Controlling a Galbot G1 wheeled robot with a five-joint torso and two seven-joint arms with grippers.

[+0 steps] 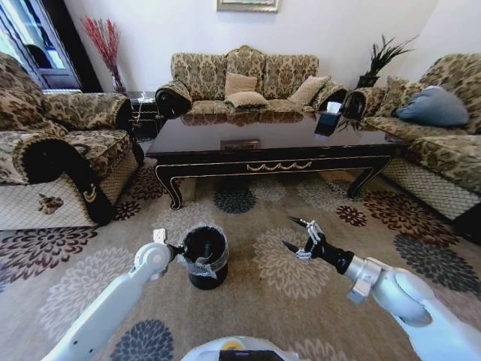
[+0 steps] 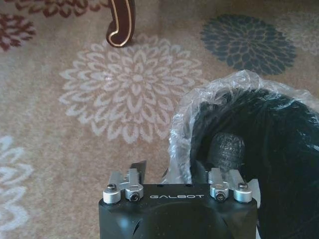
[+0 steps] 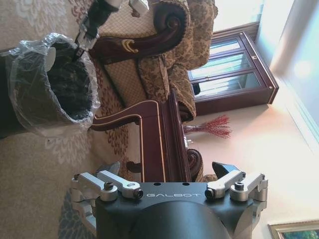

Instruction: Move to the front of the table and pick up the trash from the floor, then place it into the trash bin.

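Nearest, the left hand [image 1: 180, 251] straddles the trash bin's [image 1: 214, 275] lined rim, one finger inside, not visibly closed; a careless pull could snag the liner or tip the bin. The right hand [image 1: 294, 234] hovers wide and empty over the flowered carpet [image 1: 285, 274]. No trash is visible on it. Farther off stand the worktop [image 1: 263, 147] and the sofa [image 1: 244, 79].

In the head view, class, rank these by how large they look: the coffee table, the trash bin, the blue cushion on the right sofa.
1. Coffee table, largest.
2. Blue cushion.
3. Trash bin.
Cushion and bin look close; the bin sits nearer the camera, so this order is unsure.
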